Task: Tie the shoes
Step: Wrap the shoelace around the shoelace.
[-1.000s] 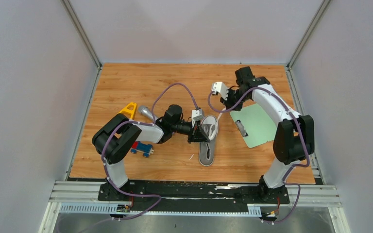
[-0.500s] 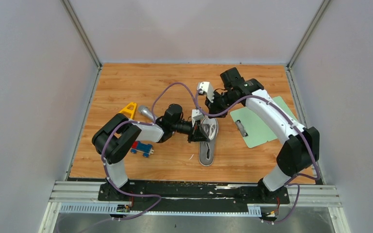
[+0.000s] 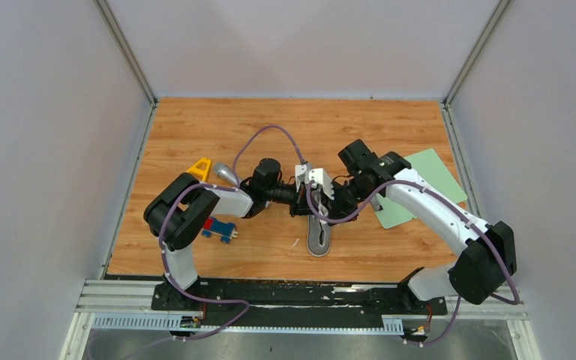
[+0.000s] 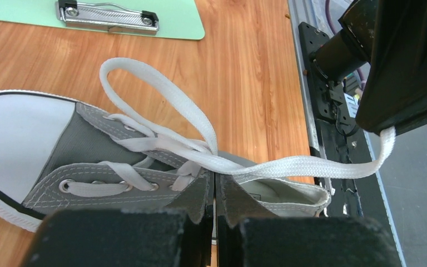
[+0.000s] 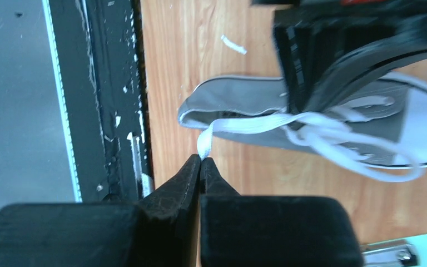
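Pinching sneaker (image 5: 231, 100) lace tip (image 5: 204, 144): R fingers (image 5: 182, 186) | L fingers (image 4: 195, 194) shut at crossing

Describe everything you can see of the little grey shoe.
The sneaker is small, low-top, grey canvas with a white rubber toe cap and sole. It sits sole-down on the wooden table, toe away from the arms' bases. Its long white laces are untied: one makes a loose loop, the left fingers seem to pinch them where they cross, and the right fingers hold one end stretched out past the heel.
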